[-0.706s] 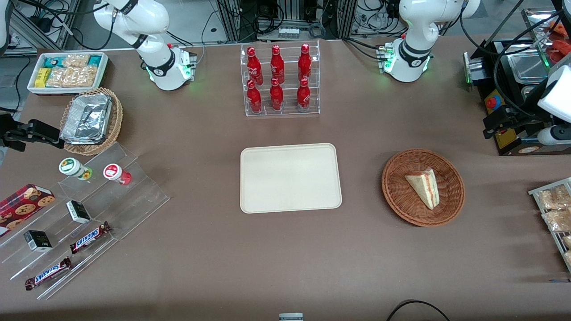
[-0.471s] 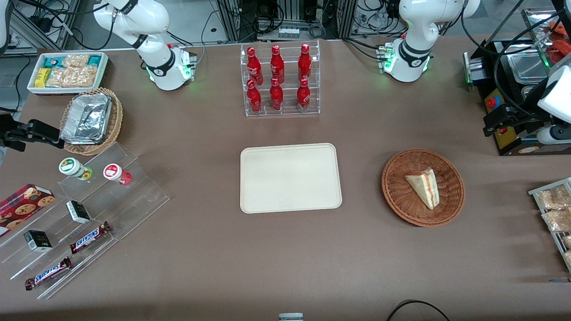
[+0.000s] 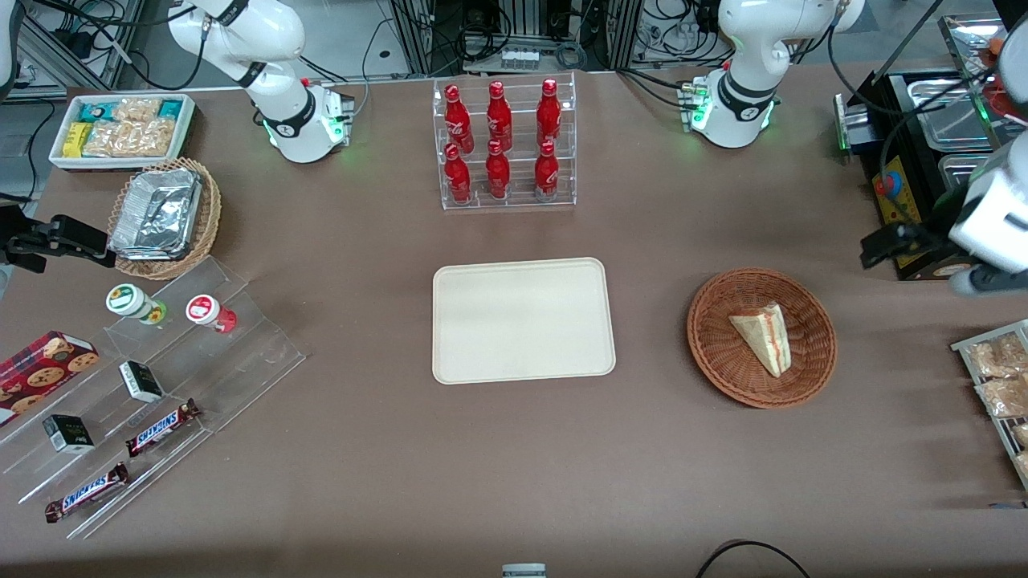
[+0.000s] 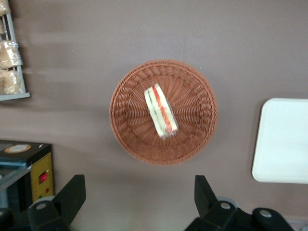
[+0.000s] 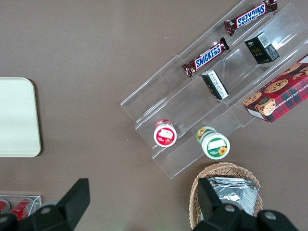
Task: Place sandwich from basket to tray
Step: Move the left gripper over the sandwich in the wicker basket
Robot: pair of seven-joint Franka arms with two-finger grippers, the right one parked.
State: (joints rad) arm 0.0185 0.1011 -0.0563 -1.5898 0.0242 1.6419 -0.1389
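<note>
I take the basket [image 3: 761,337] as my landmark. The sandwich [image 3: 764,336] lies inside it on its side, filling edge showing, untouched. The empty tray [image 3: 523,319] sits well apart from the basket, toward the parked arm's end. My gripper [image 4: 139,202], fingers spread wide and empty, has swung in from the working arm's end and now hangs high, slightly farther from the front camera than the basket, so I judge the approach just begun. In the front view the arm is cut off at the frame edge.
</note>
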